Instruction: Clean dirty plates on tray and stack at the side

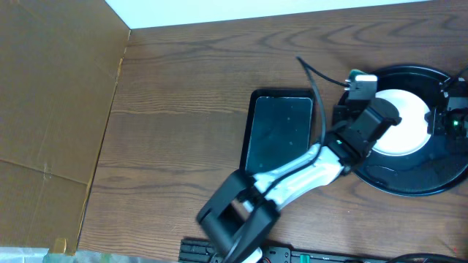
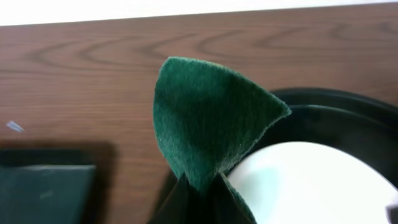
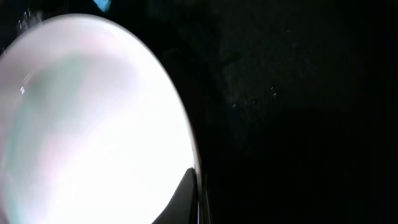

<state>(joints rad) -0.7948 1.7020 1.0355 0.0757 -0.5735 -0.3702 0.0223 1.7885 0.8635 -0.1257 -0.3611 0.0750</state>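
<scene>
**Sponge in my left claw, plate just to its right**

My left claw [image 1: 358, 86] is clenched on the green sponge [image 2: 205, 118], which stands up folded over the far-left rim of the round black tray [image 1: 409, 183]. The one dirty plate [image 1: 402, 120] that I can see lies flat in this tray, to the right of the left claw and a little nearer to my base. It is round, so no direction of approach is better. My right claw [image 1: 450, 117] waits at the plate's opposite, right edge. One dark finger [image 3: 186, 193] shows at the rim, but I cannot tell whether this claw pinches the plate. I judge that the sponge must go right and down onto the plate.
</scene>
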